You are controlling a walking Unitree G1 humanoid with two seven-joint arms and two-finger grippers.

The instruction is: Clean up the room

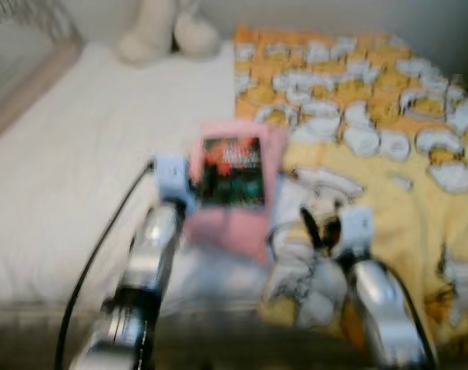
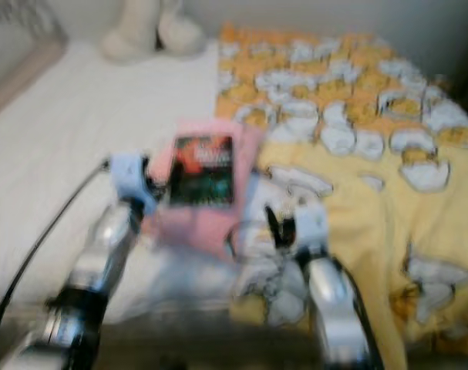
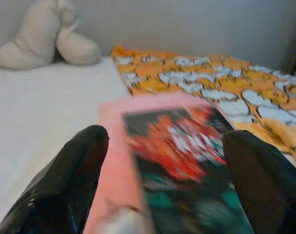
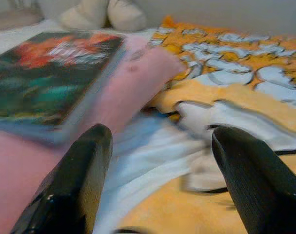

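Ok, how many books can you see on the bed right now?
1. The book lies on a pink cloth mid-bed, just ahead of the open left gripper. Others may be hidden under the yellow blanket.

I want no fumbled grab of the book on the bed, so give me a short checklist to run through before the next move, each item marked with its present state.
1. Left hand open: ok, its fingers are spread.
2. Book lined up between the left fingers: ok.
3. Book lying on the pink cloth: ok.
4. Right hand open: ok, aimed at the yellow blanket edge beside the cloth.
5. Either hand touching the book: cannot tell, pictures blurred.
6. Stuffed toy out of the way: ok, at the far end of the bed.
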